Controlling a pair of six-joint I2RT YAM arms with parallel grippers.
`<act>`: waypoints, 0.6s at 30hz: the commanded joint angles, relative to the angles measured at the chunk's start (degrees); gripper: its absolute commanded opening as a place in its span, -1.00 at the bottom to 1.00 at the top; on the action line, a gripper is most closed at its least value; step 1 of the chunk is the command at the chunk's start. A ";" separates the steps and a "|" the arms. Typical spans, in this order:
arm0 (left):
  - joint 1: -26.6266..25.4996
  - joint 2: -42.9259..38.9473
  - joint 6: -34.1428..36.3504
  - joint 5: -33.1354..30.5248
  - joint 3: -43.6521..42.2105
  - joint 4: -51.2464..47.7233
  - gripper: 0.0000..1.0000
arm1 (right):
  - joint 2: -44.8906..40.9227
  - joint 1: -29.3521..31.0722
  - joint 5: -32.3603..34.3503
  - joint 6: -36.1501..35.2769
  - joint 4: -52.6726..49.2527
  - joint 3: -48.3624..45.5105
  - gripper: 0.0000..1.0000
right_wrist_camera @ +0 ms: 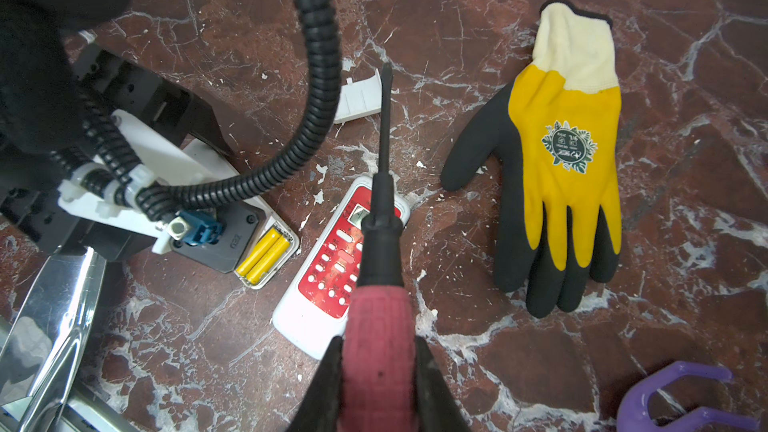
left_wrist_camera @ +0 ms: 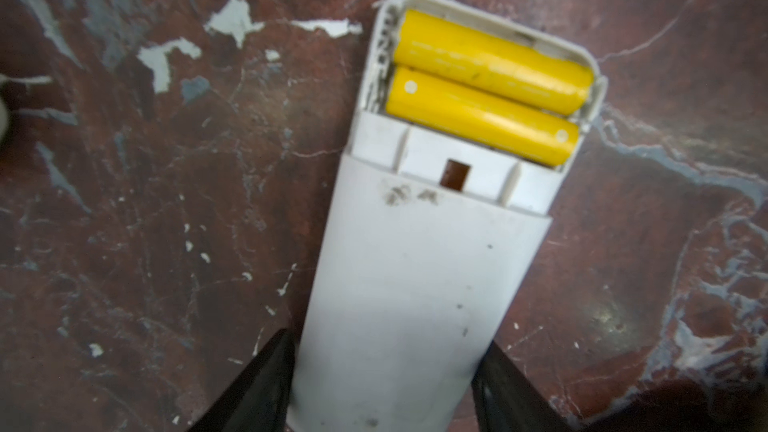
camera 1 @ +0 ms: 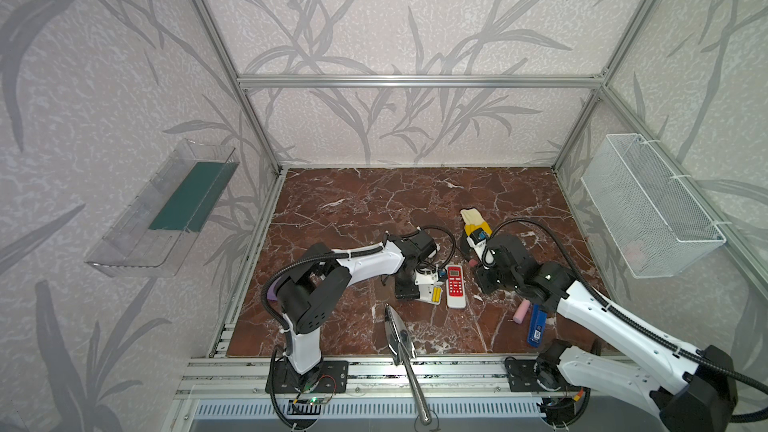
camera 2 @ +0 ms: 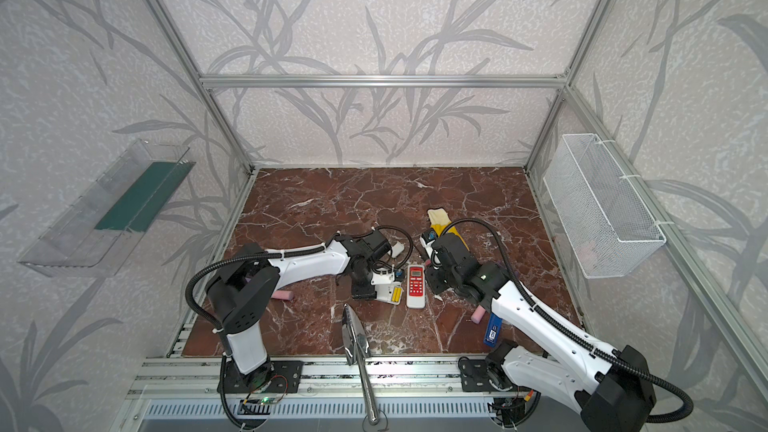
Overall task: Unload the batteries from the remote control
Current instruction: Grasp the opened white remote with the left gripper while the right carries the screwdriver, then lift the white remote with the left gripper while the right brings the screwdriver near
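Left end effector (left_wrist_camera: 390, 338) parted; right end effector (right_wrist_camera: 376, 342) clamped.
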 commanded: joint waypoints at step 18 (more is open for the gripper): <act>10.27 -8.86 -11.12 -5.03 -11.65 8.72 -0.02 | 6.31 -0.09 -3.69 -1.55 -1.56 3.48 -1.00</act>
